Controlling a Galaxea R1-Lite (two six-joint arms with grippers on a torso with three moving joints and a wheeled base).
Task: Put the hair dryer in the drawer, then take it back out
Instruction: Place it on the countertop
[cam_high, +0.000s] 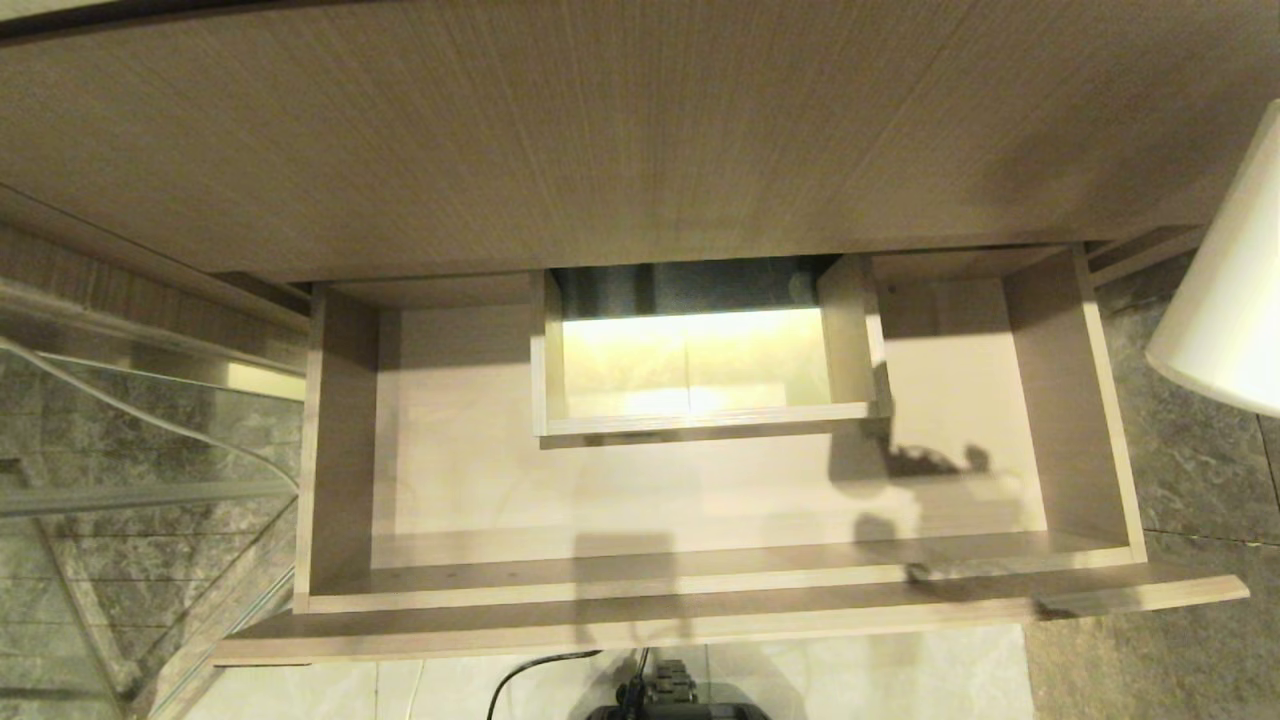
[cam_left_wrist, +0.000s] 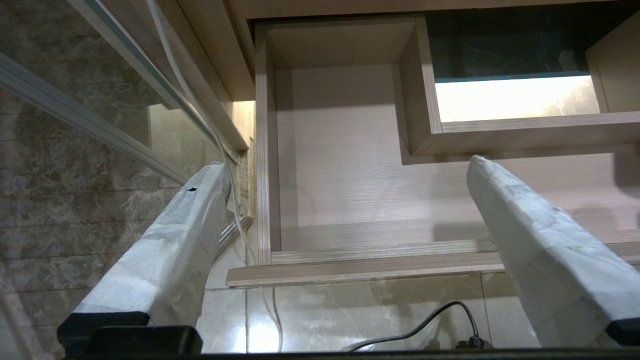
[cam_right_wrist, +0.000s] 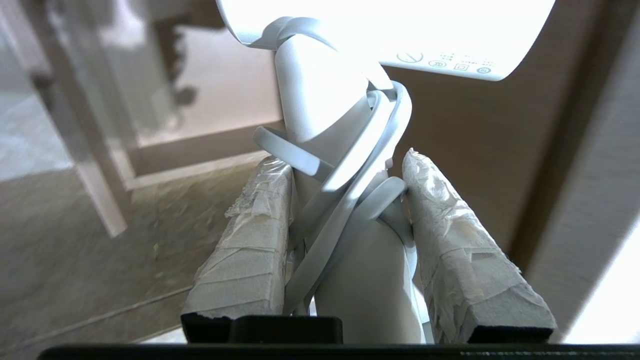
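The drawer (cam_high: 700, 590) stands pulled out, wide and shallow, with a bare beige floor and a boxed cut-out (cam_high: 690, 370) at mid-back. Nothing lies in it. The white hair dryer (cam_high: 1225, 290) shows at the right edge of the head view, outside the drawer's right wall. In the right wrist view my right gripper (cam_right_wrist: 345, 160) is shut on the hair dryer's handle (cam_right_wrist: 320, 100), which has its white cord wrapped round it. My left gripper (cam_left_wrist: 347, 164) hangs open and empty near the drawer's (cam_left_wrist: 340, 165) front left corner.
A wood-grain top panel (cam_high: 600, 130) overhangs the back of the drawer. A glass panel (cam_high: 120, 450) stands to the left, with a white cable (cam_left_wrist: 235, 220) beside it. A black cable (cam_high: 540, 670) lies on the tiled floor below the drawer front.
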